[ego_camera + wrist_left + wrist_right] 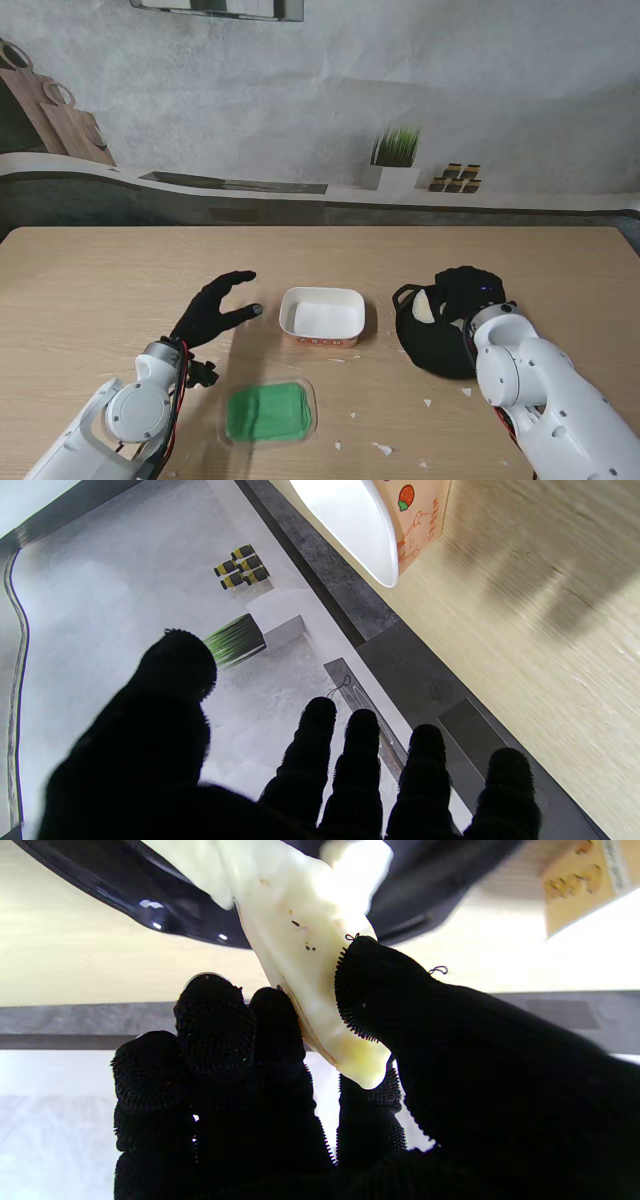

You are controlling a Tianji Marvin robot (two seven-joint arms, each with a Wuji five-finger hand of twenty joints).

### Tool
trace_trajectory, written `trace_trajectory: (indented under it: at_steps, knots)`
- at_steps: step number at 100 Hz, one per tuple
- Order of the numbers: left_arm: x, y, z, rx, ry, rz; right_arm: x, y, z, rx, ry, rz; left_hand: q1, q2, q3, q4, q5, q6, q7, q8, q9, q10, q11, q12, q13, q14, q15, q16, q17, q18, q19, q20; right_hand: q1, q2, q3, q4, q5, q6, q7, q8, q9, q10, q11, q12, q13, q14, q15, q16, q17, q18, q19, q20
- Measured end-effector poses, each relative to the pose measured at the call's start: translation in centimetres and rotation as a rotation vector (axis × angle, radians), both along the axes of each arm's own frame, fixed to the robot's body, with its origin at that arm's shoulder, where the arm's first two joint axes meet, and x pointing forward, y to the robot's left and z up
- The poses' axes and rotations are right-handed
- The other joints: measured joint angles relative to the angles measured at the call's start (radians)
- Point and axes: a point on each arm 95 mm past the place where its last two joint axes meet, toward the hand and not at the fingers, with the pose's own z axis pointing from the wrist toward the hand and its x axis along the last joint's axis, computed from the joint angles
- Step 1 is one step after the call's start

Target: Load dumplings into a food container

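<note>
A white food container [322, 315] with a printed side [420, 515] stands mid-table, nothing inside it that I can see. To its right sits a black tray [432, 348] with pale dumplings. My right hand [466, 293] is over that tray, thumb and fingers [380, 990] pinched on a dumpling [305, 950] that is raised off the black tray [125, 885]. My left hand [214, 308] hovers left of the container, open, fingers [320, 740] spread, holding nothing.
A clear lid over a green patch [268, 411] lies on the table nearer to me than the container. Small white crumbs [382, 448] are scattered in front. A potted plant [393, 158] and small bottles [456, 178] stand on the ledge behind the table.
</note>
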Motion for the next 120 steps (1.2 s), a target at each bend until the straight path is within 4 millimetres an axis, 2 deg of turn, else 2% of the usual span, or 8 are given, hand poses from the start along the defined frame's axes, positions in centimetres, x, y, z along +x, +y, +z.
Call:
trace_trajectory:
  at_steps: [16,38,51,63,86,120]
  knots:
    - [0.0,0.0,0.0,-0.004,-0.004,0.002,1.2,2.9,1.5,0.03,-0.003,0.067,0.0,0.0,0.0,0.0,0.0,0.0,0.0,0.0,0.0,0.0,0.0,0.0,0.0,0.0,0.0,0.0,0.0,0.0,0.0,0.0,0.002,0.0,0.0,0.0,0.0,0.0,0.0,0.003,0.0,0.0,0.0,0.001,0.0,0.0,0.001,0.0,0.0,0.0,0.0,0.001]
    - [0.1,0.5,0.2,-0.02,-0.012,0.027,2.7,8.2,2.9,0.064,0.027,0.153,0.0,0.0,0.0,0.0,0.0,0.001,0.0,0.0,0.0,0.0,0.0,0.0,0.0,0.0,0.0,0.0,0.0,0.0,0.0,0.0,0.003,0.0,0.002,0.0,0.0,0.001,0.0,0.011,0.0,0.0,0.0,0.004,0.0,0.0,0.002,0.0,0.0,0.001,0.0,0.002]
    - [0.1,0.8,0.3,-0.027,-0.02,0.044,3.9,10.9,2.8,0.064,0.053,0.183,0.0,0.0,0.0,0.0,0.0,0.001,0.0,0.0,0.0,0.0,0.0,0.0,0.0,0.0,0.0,0.0,0.0,0.0,0.0,0.0,0.003,0.0,0.002,0.0,0.0,0.001,0.0,0.013,0.0,0.0,0.0,0.006,0.0,0.0,0.002,0.0,0.0,0.001,0.0,0.002]
    - [0.1,1.1,0.4,-0.034,-0.022,0.055,5.0,12.6,2.4,0.075,0.09,0.188,0.0,0.0,0.0,0.0,0.0,0.001,0.0,0.0,0.006,0.0,0.0,0.0,0.0,0.0,0.0,0.0,0.0,0.0,0.0,0.0,0.003,0.0,0.002,0.0,0.0,0.001,0.0,0.014,0.0,0.0,0.0,0.01,0.0,0.0,0.002,0.0,0.0,0.001,0.0,0.002]
    - [-0.1,1.3,0.8,-0.042,-0.028,0.064,5.9,14.6,1.4,0.067,0.139,0.174,0.0,0.0,0.0,0.0,0.0,0.001,0.0,0.0,0.006,0.0,0.0,0.0,0.0,0.0,0.0,0.0,0.0,-0.001,0.0,0.0,0.003,0.0,0.004,0.0,0.0,0.001,0.0,0.015,0.0,0.0,0.0,0.01,0.0,0.0,0.002,0.0,0.0,0.001,0.0,0.002]
    - [-0.3,1.2,0.9,-0.044,-0.027,0.066,6.2,15.4,-0.3,0.085,0.205,0.121,0.0,0.0,0.0,0.0,0.0,0.001,0.0,0.0,0.006,0.0,0.0,0.0,0.0,0.0,0.0,0.0,0.0,-0.001,0.0,0.0,0.003,0.0,0.009,0.0,0.0,0.001,-0.001,0.015,0.0,0.0,0.0,0.011,0.0,0.0,0.002,-0.001,0.0,0.001,0.0,0.003]
